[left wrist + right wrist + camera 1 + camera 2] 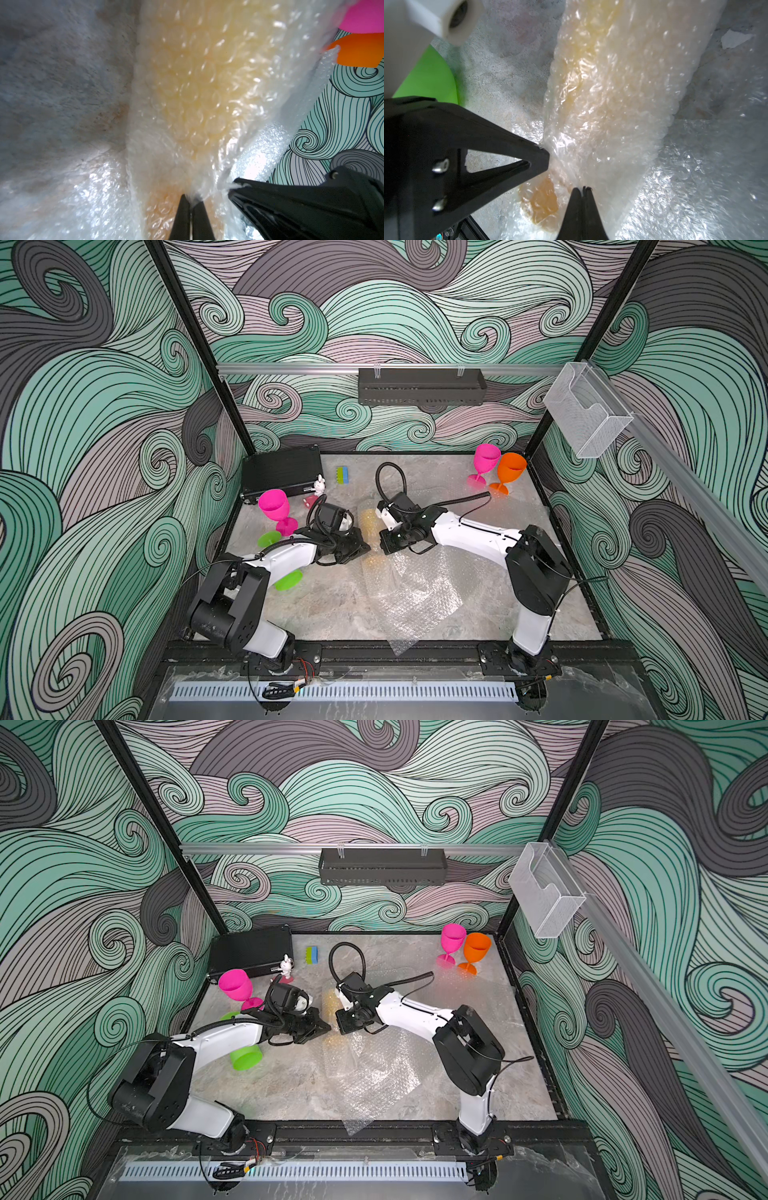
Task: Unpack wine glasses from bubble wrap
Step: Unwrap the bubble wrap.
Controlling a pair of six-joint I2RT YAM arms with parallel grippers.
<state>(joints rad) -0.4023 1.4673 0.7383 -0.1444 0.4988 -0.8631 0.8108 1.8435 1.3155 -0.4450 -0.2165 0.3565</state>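
Left pincer (pixel 190 200) and right pincer (pixel 583 189) nipped shut on the bubble wrap (pixel 415 597) around the yellow glass (pixel 193 87) on the table (pixel 324 605) between them; might rip the wrap or fling the glass at the green glass (pixel 246 1057) if tugged apart too hard.

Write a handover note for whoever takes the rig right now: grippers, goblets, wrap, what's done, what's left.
Grippers: left gripper and right gripper are both shut, each pinching the bubble wrap sleeve mid-table.
Inside that sleeve: yellow goblet, wrapped.
Done: magenta goblet upright beside the left arm; lime goblet on its side under that arm; second magenta goblet and orange goblet upright in the far right corner.
Left: open the sleeve and free the yellow goblet.
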